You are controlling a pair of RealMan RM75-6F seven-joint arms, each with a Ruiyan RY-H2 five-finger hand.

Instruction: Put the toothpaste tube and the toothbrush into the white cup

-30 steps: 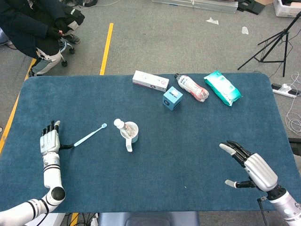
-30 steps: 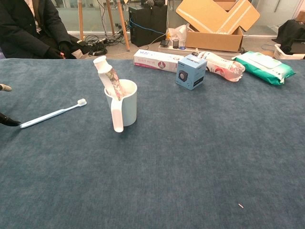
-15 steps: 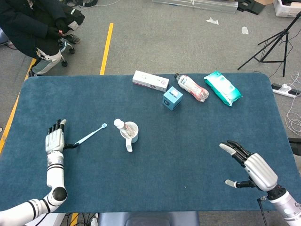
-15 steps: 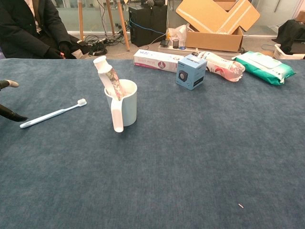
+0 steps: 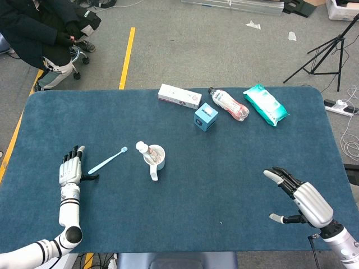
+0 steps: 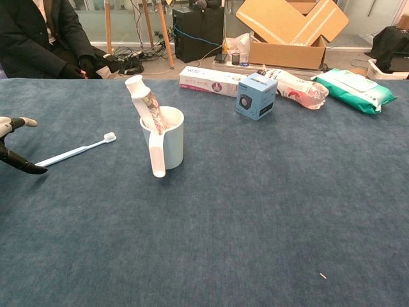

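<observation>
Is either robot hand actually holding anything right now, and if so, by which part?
Nothing is held. The left robot hand is open by the toothbrush handle end; the right robot hand is open and holds nothing.

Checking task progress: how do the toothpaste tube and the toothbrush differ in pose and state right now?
The toothpaste tube stands tilted inside the white cup, cap up; the toothbrush lies flat on the table, outside it. The tube is short, thick and patterned; the brush is long, thin and pale blue. Neither is held.
</observation>
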